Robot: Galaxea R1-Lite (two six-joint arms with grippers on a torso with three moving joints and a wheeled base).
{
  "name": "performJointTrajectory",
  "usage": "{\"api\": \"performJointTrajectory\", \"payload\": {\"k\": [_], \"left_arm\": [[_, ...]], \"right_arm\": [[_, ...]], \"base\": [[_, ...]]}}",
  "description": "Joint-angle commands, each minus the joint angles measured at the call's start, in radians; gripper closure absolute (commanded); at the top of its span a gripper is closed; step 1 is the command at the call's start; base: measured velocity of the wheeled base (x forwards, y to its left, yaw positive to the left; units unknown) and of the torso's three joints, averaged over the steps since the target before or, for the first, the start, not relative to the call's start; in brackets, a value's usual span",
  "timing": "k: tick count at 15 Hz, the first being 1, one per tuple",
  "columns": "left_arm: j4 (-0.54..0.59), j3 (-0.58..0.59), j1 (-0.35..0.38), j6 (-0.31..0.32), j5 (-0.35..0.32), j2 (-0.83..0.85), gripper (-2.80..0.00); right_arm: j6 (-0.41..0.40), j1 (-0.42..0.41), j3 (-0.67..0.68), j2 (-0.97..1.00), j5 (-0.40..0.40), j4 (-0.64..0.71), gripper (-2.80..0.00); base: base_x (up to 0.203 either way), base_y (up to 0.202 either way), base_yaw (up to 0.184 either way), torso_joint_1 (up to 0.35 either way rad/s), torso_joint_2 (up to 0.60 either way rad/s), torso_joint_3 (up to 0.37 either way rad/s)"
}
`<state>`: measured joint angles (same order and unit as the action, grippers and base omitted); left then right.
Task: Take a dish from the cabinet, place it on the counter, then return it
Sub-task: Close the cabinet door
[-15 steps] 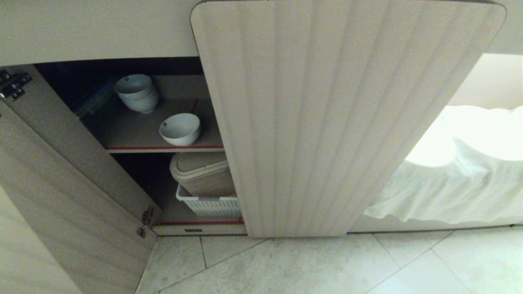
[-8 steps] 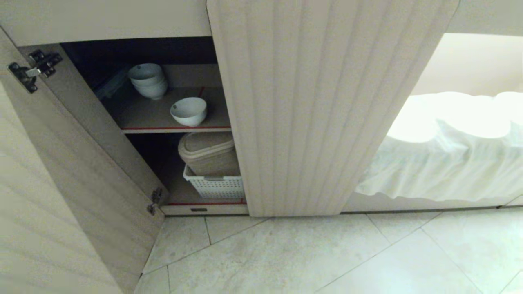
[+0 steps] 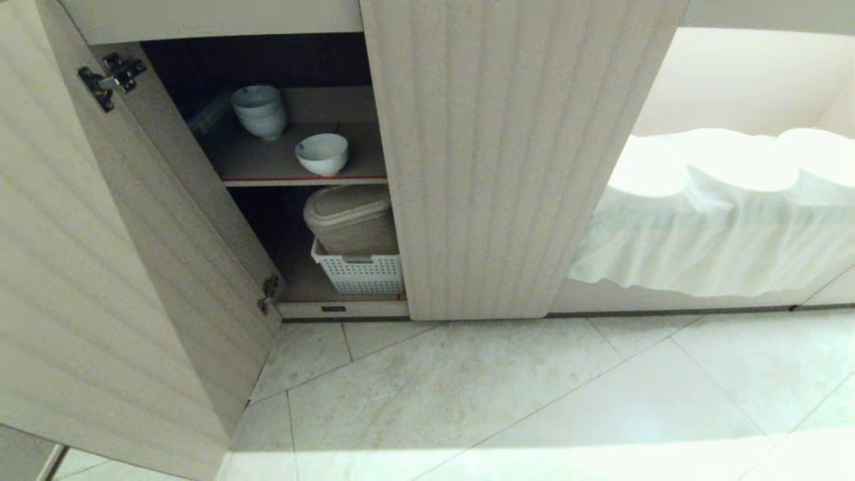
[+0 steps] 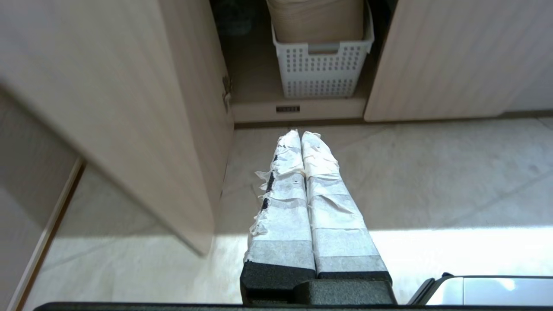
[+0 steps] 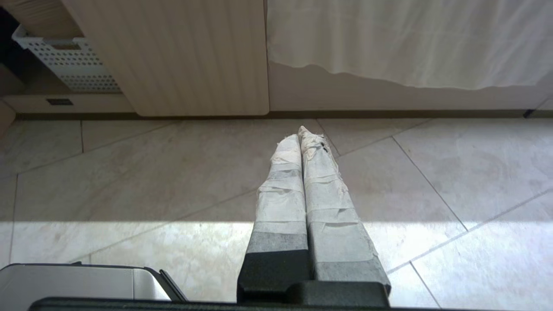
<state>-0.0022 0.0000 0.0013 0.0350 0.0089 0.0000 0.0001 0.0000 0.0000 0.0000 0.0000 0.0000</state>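
While the left door (image 3: 100, 267) of the cabinet (image 3: 521, 153) stands swung wide open, the head view looks down into the opened half. The dish (image 3: 322, 153) sits alone on the upper shelf (image 3: 267, 164), near the shelf's red-lined front edge and just left of the closed ribbed right door. Behind it and to its left, well back on the same shelf, stands a stack of bowls (image 3: 260, 111). Below, a beige bin (image 3: 351, 219) rests in a white basket (image 3: 361, 272) on the bottom shelf. A white cloth (image 3: 721, 214) hangs to the right of the cabinet, above the tiled floor (image 3: 507, 401). Neither arm shows here.

In the left wrist view, the left gripper (image 4: 301, 134) hangs over the floor in front of the cabinet's open side, its taped fingers (image 4: 283, 207) pressed together with nothing between them. The basket (image 4: 322, 65) with the bin lies ahead of it, and the open door (image 4: 129, 108) runs alongside.

In the right wrist view, the right gripper (image 5: 301, 131) hangs over the floor tiles before the closed door (image 5: 181, 56), its taped fingers (image 5: 328, 207) likewise clenched and empty. The cloth (image 5: 410, 39) hangs beyond, and a corner of the basket (image 5: 65, 65) shows at the edge.
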Motion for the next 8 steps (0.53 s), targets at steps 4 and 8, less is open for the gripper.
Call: {"api": "performJointTrajectory", "payload": {"k": [4, 8], "left_arm": [[-0.001, 0.000, 0.000, 0.000, 0.002, 0.000, 0.00], [-0.001, 0.000, 0.000, 0.002, 0.002, 0.000, 0.00]], "right_arm": [[0.000, 0.000, 0.000, 0.000, 0.000, 0.000, 0.00], [0.000, 0.001, 0.000, 0.000, 0.000, 0.000, 0.00]], "base": [[-0.065, 0.000, -0.001, 0.001, 0.00, -0.001], [0.000, 0.000, 0.000, 0.000, 0.00, 0.000]]}}
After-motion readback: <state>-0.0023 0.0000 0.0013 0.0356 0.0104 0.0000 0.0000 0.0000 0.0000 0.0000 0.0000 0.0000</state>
